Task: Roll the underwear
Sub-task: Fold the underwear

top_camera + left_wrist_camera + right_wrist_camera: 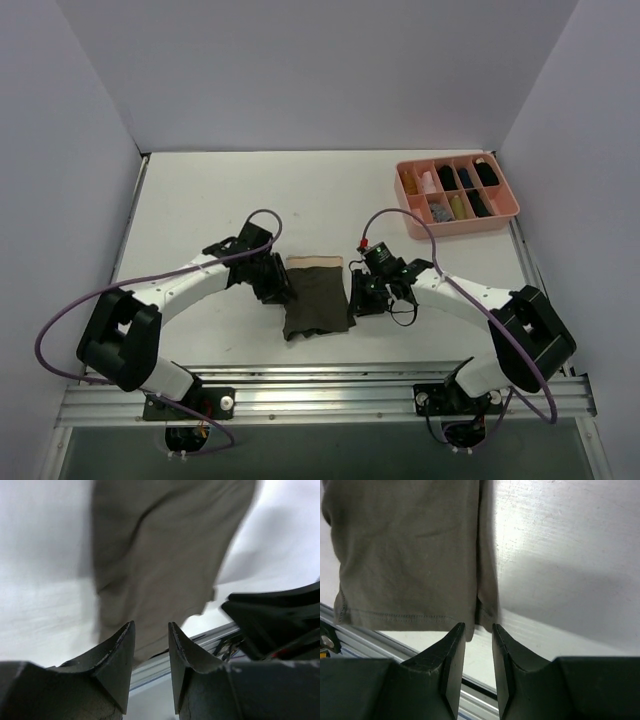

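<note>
underwear laid flat, left gripper & right gripper at its sides, jaws part-open, prob empty

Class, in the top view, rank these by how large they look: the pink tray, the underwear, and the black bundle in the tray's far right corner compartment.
1. pink tray, largest, though it sits farther from the camera
2. underwear, somewhat smaller
3. black bundle, by far the smallest

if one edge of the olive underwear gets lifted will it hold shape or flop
Probably floppy: the underwear lies flat with soft creases, so it would likely drape. Thin cloth, so likely light. A push may bunch it.
</note>
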